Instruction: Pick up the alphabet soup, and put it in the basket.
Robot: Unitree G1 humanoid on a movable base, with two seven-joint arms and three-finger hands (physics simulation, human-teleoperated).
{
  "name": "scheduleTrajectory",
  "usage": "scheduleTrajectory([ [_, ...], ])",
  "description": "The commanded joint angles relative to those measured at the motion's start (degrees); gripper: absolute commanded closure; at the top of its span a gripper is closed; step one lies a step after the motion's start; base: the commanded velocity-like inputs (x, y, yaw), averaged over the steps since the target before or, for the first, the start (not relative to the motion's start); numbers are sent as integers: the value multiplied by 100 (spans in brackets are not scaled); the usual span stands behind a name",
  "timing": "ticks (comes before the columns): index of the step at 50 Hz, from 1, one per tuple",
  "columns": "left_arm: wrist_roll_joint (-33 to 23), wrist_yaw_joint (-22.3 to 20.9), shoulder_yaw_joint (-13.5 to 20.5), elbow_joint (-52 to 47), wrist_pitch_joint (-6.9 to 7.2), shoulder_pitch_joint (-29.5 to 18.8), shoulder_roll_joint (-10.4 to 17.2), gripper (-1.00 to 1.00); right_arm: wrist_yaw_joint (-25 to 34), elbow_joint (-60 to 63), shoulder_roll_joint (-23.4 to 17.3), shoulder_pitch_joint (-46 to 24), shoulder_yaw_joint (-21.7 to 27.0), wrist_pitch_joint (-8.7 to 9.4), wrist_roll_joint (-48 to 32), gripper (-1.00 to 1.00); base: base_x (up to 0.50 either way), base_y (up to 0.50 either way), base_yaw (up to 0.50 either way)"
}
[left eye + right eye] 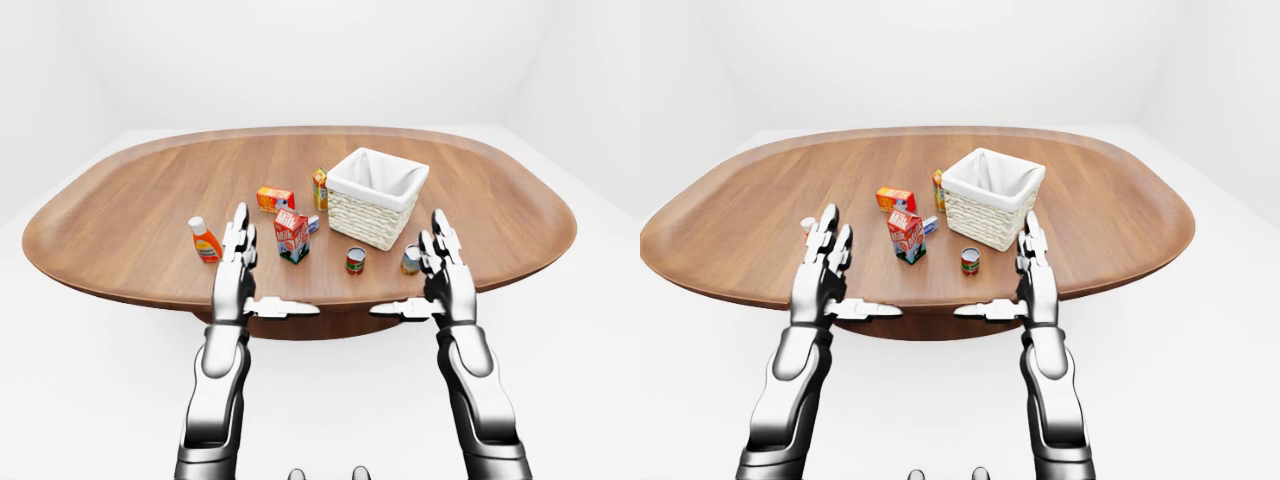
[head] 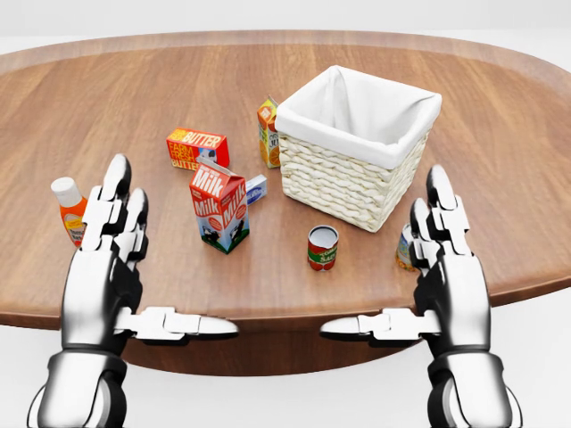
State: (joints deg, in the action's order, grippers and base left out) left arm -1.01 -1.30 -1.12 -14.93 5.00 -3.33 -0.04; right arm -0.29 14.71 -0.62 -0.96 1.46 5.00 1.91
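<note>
A small can with a red and green label (image 2: 322,247) stands upright on the wooden table (image 2: 500,187), just below the white-lined wicker basket (image 2: 343,183). A second can (image 1: 410,259) with a paler label stands to its right, half hidden behind my right hand's fingers (image 2: 443,209). I cannot read either label, so I cannot tell which one is the alphabet soup. My right hand (image 2: 419,276) is raised, open and empty, at the table's near edge. My left hand (image 2: 134,267) is likewise open and empty, at the lower left of the head view.
A milk carton (image 2: 219,207) stands left of the red can, with a small pale box (image 2: 256,187) behind it. A butter box (image 2: 196,148) and an orange carton (image 2: 268,132) lie farther up. My left fingers partly cover an orange sauce bottle (image 2: 68,209).
</note>
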Motion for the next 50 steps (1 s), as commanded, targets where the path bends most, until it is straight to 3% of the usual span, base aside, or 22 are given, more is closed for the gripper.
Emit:
scheduleTrajectory([
  [1,23,85,81,-1242,0,-333,38,-100,-49,1110,12,-116,-33,0,48,-100,0,0,0],
  [9,146,106,294,-1814,0,-496,151,-100,-28,1559,-31,-152,83,0,171,-100,0,0,0],
  [20,169,113,426,-1824,0,-385,206,-100,-19,1674,-45,-153,141,0,270,-100,0,0,0],
  [50,118,93,450,-1614,0,-129,183,-100,46,1596,-52,-95,50,0,81,-100,0,-47,0],
])
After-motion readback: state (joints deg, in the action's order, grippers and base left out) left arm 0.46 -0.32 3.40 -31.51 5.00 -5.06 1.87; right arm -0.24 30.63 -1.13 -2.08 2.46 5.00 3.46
